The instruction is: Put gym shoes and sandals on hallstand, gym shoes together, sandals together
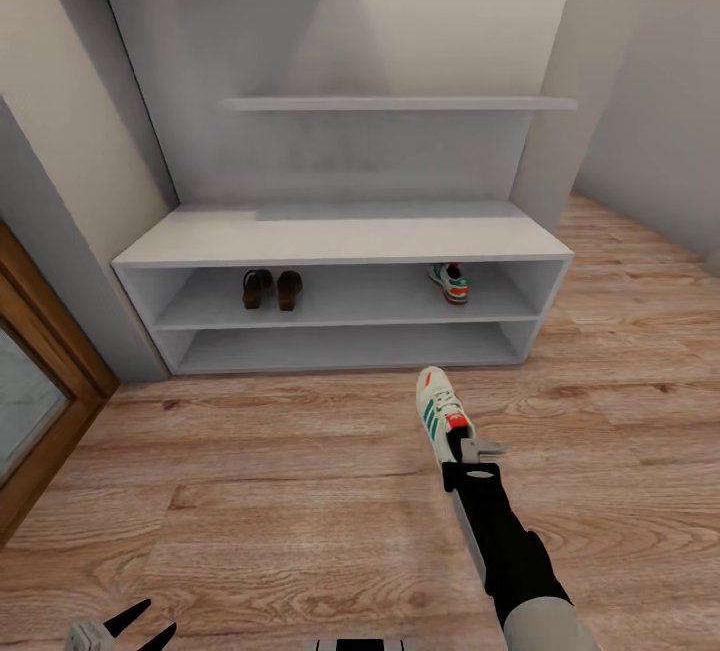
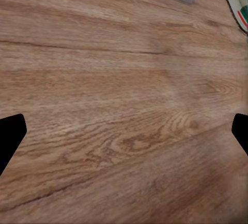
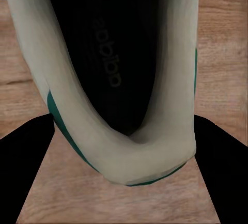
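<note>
Scanning left to right from the head view, I have my left gripper (image 1: 135, 623) low at the frame's bottom edge with its dark fingers spread apart and nothing between them; its wrist camera looks at bare corridor floor (image 2: 103, 105) with a fingertip at each side of the picture. Further along, the two sandals (image 1: 272, 288) sit side by side on the upper tier of the hallstand (image 1: 340, 241), toward its left end, and one gym shoe (image 1: 450, 282) sits on the same tier near the right end. Right of centre, the second gym shoe (image 1: 441, 411) is at my right gripper (image 1: 472, 449), toe pointing at the rack; the right wrist view shows the heel collar (image 3: 150, 152) between the two dark fingers, so I judge it clamped at the heel. To finish well I'd carry it level, feed it toe-first into that upper tier just beside its mate, and keep the sole clear of the shelf edge before letting go. Hard to tell: whether the shoe is lifted or resting on the floor, and how firm the pinch is, since the contact points are hidden. The hallstand's top is cut off.
</note>
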{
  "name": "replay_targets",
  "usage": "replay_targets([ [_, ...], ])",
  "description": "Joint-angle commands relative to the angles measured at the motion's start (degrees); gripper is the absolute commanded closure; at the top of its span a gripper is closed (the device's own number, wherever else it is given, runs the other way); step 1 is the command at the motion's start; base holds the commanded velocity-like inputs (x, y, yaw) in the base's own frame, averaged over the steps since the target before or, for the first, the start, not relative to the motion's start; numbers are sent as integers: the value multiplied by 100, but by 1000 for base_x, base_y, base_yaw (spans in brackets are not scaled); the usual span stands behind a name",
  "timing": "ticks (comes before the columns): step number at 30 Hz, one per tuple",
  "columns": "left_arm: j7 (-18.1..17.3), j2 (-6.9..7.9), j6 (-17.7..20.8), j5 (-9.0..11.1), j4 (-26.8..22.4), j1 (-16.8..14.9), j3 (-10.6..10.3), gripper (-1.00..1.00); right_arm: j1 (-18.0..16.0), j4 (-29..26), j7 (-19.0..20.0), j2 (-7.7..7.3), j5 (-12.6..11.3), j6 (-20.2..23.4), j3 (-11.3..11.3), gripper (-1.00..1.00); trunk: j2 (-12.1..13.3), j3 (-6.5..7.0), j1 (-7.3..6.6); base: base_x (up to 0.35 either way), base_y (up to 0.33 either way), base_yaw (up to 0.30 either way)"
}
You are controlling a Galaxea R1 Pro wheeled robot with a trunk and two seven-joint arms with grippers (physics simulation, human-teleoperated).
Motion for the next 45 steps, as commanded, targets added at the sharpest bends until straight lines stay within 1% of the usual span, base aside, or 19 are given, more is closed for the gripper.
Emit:
replay_targets([
  [1,-23,-2,-31,3,7,-4,13,-100,-53,-4,10,6,52,48,-5,100,-2,-5,-1,0,0,0],
  [3,-26,-5,-31,3,7,-4,13,-100,-248,0,-6,6,54,75,13,100,-2,-5,-1,0,0,0],
  [6,-27,-7,-31,3,7,-4,13,-100,-451,2,-15,6,55,149,21,100,-2,-5,-1,0,0,0],
  [10,-27,-6,-31,3,1,-4,13,-100,-600,1,-22,6,52,272,24,100,-2,-5,-1,0,0,0],
  [12,-28,-1,-24,3,-1,-7,17,-100,-806,-2,-32,6,48,312,25,100,-2,-5,-1,0,0,0],
  [14,-28,0,-23,3,-2,-8,20,-100,-895,1,-76,6,47,317,25,100,-2,-5,-1,0,0,0],
  [16,-28,1,-22,3,-2,-7,21,-100,-975,2,-254,6,42,321,25,100,-2,-5,-1,3,0,0],
  [18,-28,1,-20,3,-2,-9,22,-100,-998,3,-374,6,39,322,25,100,-2,-5,-1,72,0,0],
  [22,-27,1,-16,5,-2,-11,22,-100,-1009,3,-435,6,38,317,29,100,-2,-5,-1,188,0,0],
  [36,-19,1,-13,3,-2,-11,22,-100,-1014,3,-456,6,38,314,33,100,-2,-5,-1,246,0,0],
  [45,-19,1,-5,3,-2,-11,22,-100,-1014,3,-457,6,38,314,34,100,-2,-5,-1,318,0,0],
])
